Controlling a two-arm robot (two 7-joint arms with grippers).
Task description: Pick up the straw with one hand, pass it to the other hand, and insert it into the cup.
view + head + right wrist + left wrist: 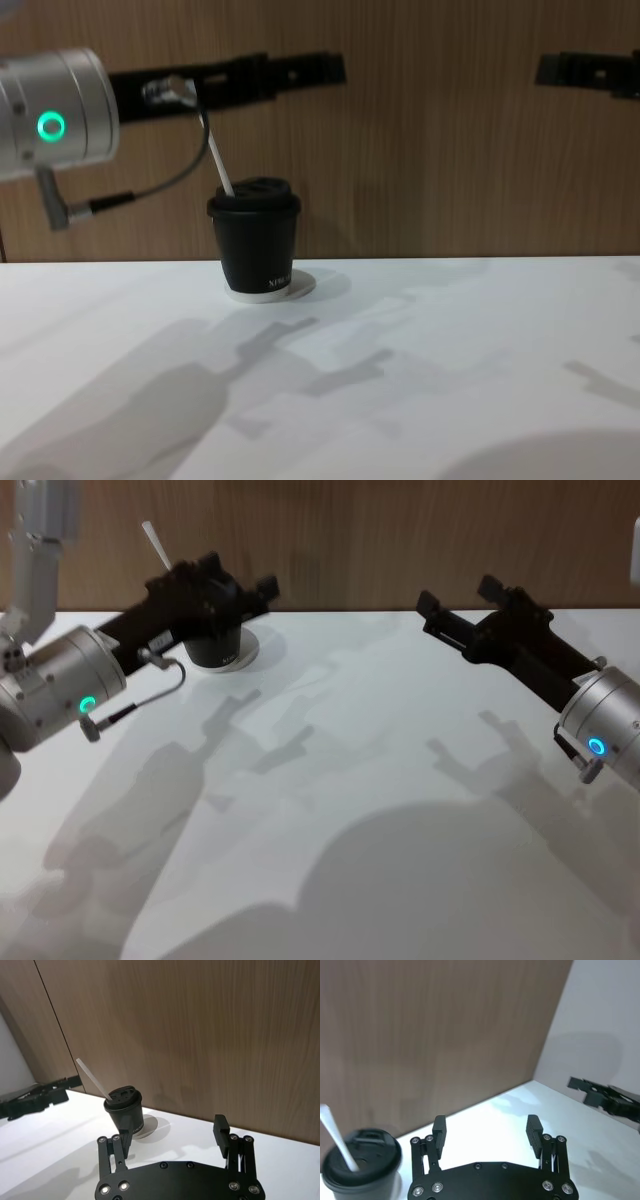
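Already the straw (93,1079) leans in the cup (125,1112) — left gripper (486,1130) above, gaping, empty.

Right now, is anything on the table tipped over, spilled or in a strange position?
Nothing stands out. The cup stands upright on the table, lid on, and the straw sits in the lid, leaning to one side. No spill shows. The left pincer and the right pincer are both open, holding nothing.

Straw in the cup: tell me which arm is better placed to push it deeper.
Left. The left gripper hangs open higher than the cup and off to its side, beside the leaning straw that already stands in the lid. The right gripper, also open, hangs far across the table.
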